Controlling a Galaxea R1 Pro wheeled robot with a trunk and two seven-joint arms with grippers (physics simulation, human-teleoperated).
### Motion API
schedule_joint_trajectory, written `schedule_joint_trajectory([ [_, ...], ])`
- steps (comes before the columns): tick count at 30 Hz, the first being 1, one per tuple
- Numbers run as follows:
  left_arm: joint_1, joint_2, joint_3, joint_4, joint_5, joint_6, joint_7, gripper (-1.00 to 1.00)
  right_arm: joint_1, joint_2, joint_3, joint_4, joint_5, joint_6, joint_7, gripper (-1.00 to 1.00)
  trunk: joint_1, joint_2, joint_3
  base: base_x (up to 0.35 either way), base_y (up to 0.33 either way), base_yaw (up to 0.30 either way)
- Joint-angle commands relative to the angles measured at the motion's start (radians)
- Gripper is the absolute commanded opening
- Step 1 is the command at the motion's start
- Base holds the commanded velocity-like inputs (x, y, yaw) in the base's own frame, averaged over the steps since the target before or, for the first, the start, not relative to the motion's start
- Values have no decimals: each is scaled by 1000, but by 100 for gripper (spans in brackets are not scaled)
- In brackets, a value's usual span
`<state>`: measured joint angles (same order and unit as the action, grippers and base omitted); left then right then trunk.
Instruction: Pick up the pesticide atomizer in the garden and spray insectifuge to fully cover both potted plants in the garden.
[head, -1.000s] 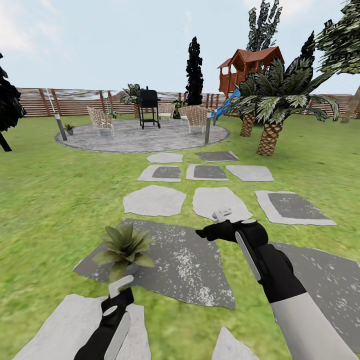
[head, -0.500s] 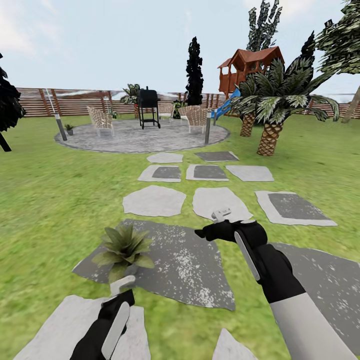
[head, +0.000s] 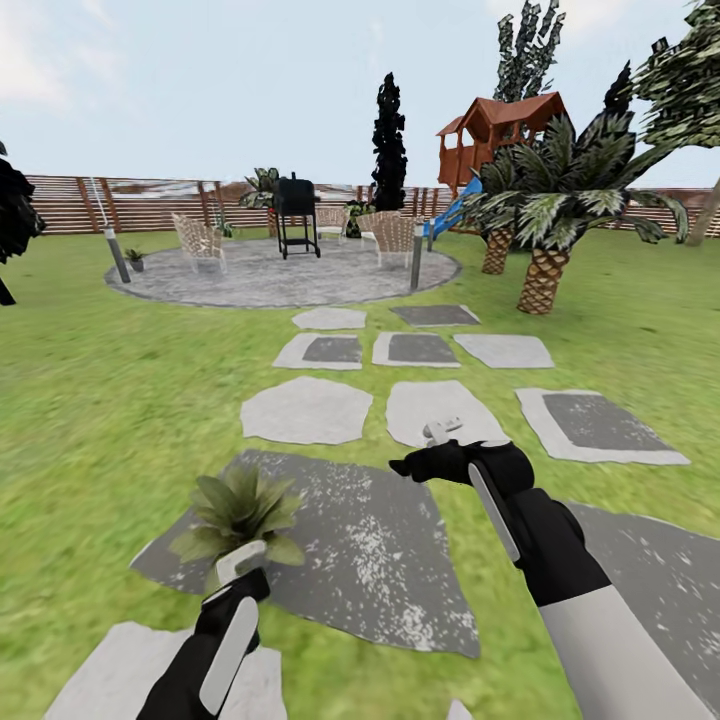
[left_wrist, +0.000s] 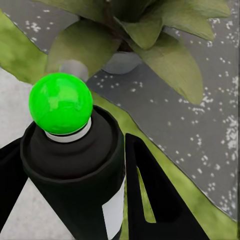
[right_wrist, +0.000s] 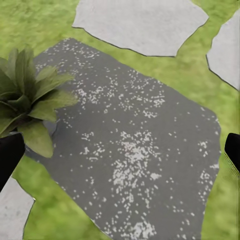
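Nearest, the left gripper (left_wrist: 100, 200) has its jaws pinching the pesticide atomizer (left_wrist: 75, 170): a dark, almost black cylinder with a white label patch on its side, a pale collar, and a glossy bright green ball on top. In the head view the left gripper's own pale end (head: 240, 562) sticks up low in the picture, just at the near edge of the potted plant (head: 237, 512).

That plant is a low rosette of broad pointed olive-green leaves in a small grey pot (left_wrist: 120, 62). It stands on a large dark grey paving slab (head: 370, 540) flecked with white, close to the slab's left edge.

The right gripper (head: 425, 462) hangs over the far side of the same slab, well apart from the plant; its black finger tips (right_wrist: 10, 155) sit at the two edges of the wrist picture, jaws spread wide with nothing between them.

Beyond lie paler stepping stones (head: 305, 408) set in green lawn (head: 110, 390), leading to a round paved patio (head: 280, 272) with wicker chairs (head: 198, 240), a black grill (head: 297, 212) and grey bollard lamps (head: 416, 254). A second small potted plant (head: 135, 259) stands at the patio's left edge. Palms (head: 545, 215) rise at right, a wooden playhouse (head: 495, 130) behind them, and a brown slat fence (head: 120, 202) closes the garden.
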<state>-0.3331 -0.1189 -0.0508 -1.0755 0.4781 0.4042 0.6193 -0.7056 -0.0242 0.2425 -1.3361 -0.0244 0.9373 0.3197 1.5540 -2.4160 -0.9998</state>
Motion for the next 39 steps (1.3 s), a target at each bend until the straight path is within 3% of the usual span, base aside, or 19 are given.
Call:
schedule_joint_trajectory([
  [1,0,0,-1,10,13,6,-1,-100,0,0,0,0,0,0,0,100,0,0,0,322,0,0],
  [4,-1,3,0,39,85,33,0,-100,0,0,0,-1,0,0,1,100,0,0,0,322,0,0],
  [7,-4,5,1,67,98,37,0,-100,0,0,0,-2,0,0,1,100,0,0,0,322,0,0],
  [15,-6,11,8,91,102,36,7,-100,0,-1,0,-2,0,0,1,100,0,0,0,322,0,0],
  [18,-20,16,9,181,96,28,12,-100,0,-3,0,-5,0,1,2,100,0,0,0,247,-5,0],
  [20,-22,16,9,195,95,28,14,-100,0,-3,0,-4,0,2,2,100,0,0,0,49,-3,0],
  [36,-24,15,11,199,97,28,18,-100,0,-6,1,2,-2,-20,4,100,0,0,0,2,0,0],
  [38,-24,8,10,196,90,24,66,-100,0,-5,1,2,-2,-20,3,100,0,0,0,0,0,0],
  [39,-24,6,8,193,90,0,157,-100,0,-5,2,2,-2,-20,3,100,0,0,0,0,0,0],
])
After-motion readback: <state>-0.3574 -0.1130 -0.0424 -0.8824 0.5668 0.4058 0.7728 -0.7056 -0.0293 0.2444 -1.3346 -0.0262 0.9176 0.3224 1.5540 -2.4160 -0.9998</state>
